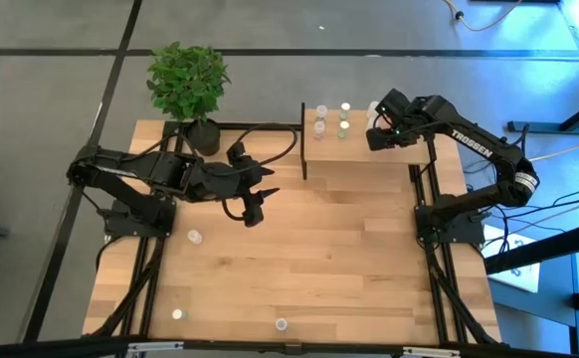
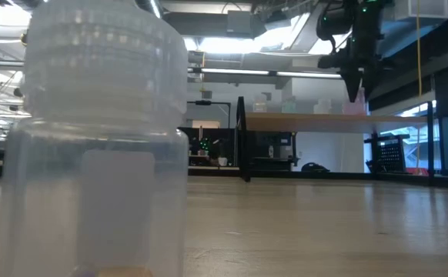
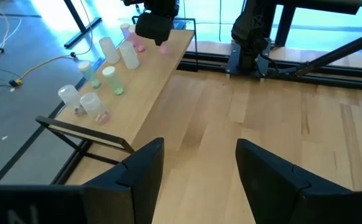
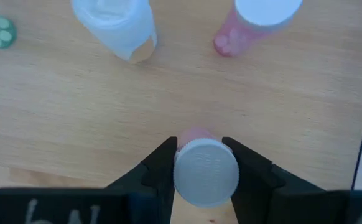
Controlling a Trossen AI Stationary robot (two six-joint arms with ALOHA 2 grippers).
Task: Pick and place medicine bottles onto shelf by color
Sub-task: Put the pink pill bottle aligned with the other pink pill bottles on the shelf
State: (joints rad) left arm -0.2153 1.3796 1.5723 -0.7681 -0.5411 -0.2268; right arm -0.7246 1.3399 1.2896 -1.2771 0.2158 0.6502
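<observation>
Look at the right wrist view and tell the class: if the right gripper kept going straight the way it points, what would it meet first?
The right gripper, shut on a white-capped bottle, points down at the shelf. The bottle's base would likely meet bare shelf wood first, though depth is unclear.

I see my right gripper (image 1: 376,130) over the shelf (image 1: 364,164), its fingers just beside the medicine bottles (image 1: 331,120). My left gripper (image 1: 258,199) hangs above the table (image 1: 309,259), three loose bottles (image 1: 195,237) lying well apart from its fingers.
</observation>
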